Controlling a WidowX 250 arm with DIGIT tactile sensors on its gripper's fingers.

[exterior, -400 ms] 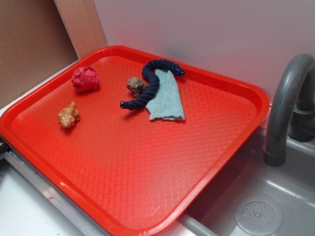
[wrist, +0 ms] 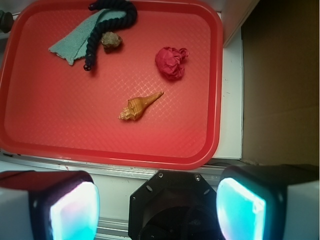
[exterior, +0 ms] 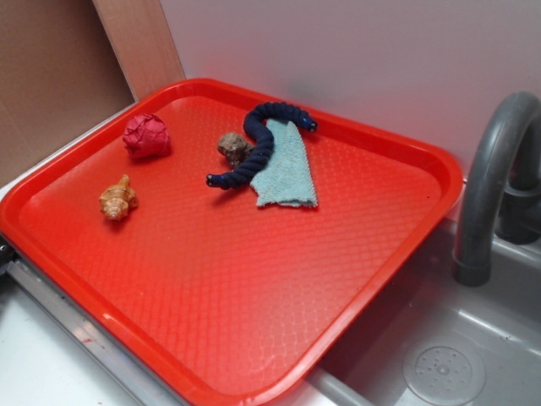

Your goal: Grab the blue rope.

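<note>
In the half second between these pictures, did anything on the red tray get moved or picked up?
Nothing visibly changed. The dark navy twisted rope lies curved beside the light teal cloth on the red plastic tray, untouched; the claw is open, short of the tray.

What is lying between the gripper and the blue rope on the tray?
In the wrist view, the open gripper sits off the tray. The spiral shell lies between it and the blue rope.

Blue rope (wrist: 112, 25) curled over teal cloth (wrist: 75, 42), red tray (wrist: 75, 130).
</note>
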